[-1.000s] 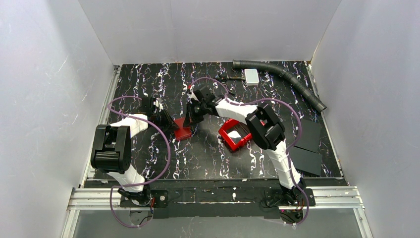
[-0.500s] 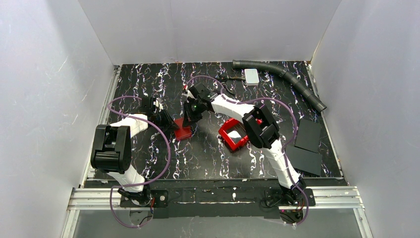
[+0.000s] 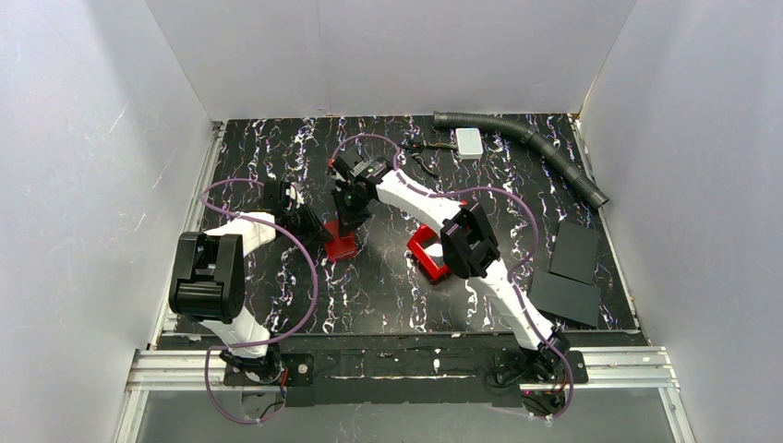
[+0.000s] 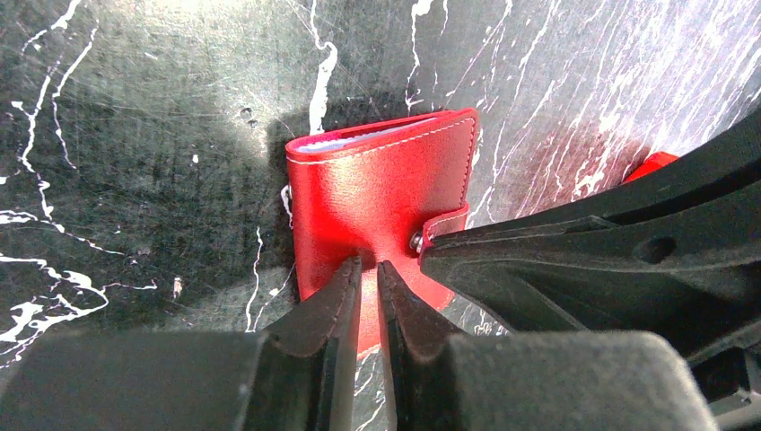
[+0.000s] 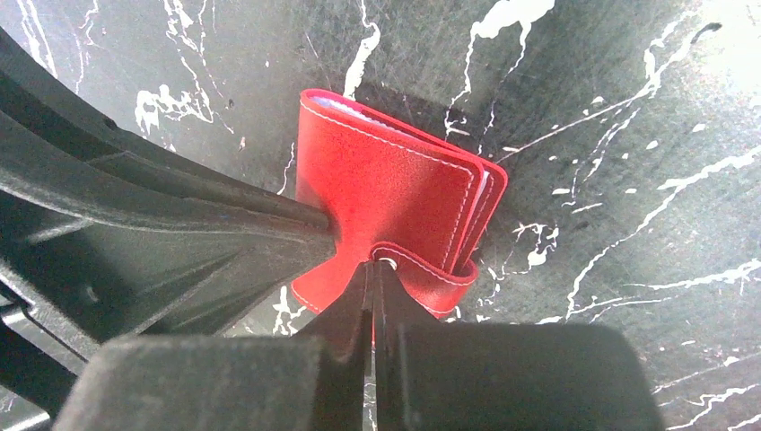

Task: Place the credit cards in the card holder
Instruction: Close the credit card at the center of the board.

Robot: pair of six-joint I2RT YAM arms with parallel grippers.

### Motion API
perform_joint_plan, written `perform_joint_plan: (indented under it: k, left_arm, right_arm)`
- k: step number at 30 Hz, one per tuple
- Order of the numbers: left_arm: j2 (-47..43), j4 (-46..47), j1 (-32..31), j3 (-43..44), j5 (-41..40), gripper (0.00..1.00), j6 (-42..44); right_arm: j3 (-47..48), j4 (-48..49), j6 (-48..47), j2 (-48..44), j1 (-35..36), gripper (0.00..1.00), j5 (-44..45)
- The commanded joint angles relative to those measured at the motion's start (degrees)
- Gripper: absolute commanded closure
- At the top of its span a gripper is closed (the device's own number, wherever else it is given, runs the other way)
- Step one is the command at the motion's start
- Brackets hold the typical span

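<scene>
Folded wallet (image 4: 377,189) lies on tabletop (image 4: 135,135), right at tips of both claws. L claw (image 4: 368,283) is nearly shut, pinching near edge of cover. R claw (image 5: 372,278) is fully shut on the snap strap. Prob light, soft leather: flexes, slides on slick top, so take it by edge or strap, not flat face. L wrist view shows a pale sliver inside far fold, card or lining, can't tell. R wrist view shows strap looping round open side. Top view: only arms meeting over it.
</scene>
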Motion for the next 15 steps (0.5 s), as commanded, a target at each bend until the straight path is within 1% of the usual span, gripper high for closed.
perform_joint_plan:
  k: [1, 5, 11, 15]
  left_arm:
    - [0.00, -2.65, -0.61, -0.47, 0.73, 0.89, 0.63]
    - [-0.38, -2.47, -0.90, -0.55, 0.67, 0.89, 0.62]
    - [-1.71, -2.38, -2.14, -0.55, 0.10, 0.89, 1.24]
    - [-2.30, -2.37, -3.02, -0.55, 0.27, 0.90, 1.43]
  right_arm:
    - [-4.99, -8.27, -1.41, 13.15, 3.50, 0.99, 17.67]
    - [-1.73, -11.24, -1.01, 16.52, 4.36, 0.99, 20.97]
    - [0.72, -13.61, -0.42, 20.10, 4.85, 0.99, 22.95]
    - [0.85, -14.10, 0.36, 21.78, 5.32, 0.99, 22.42]
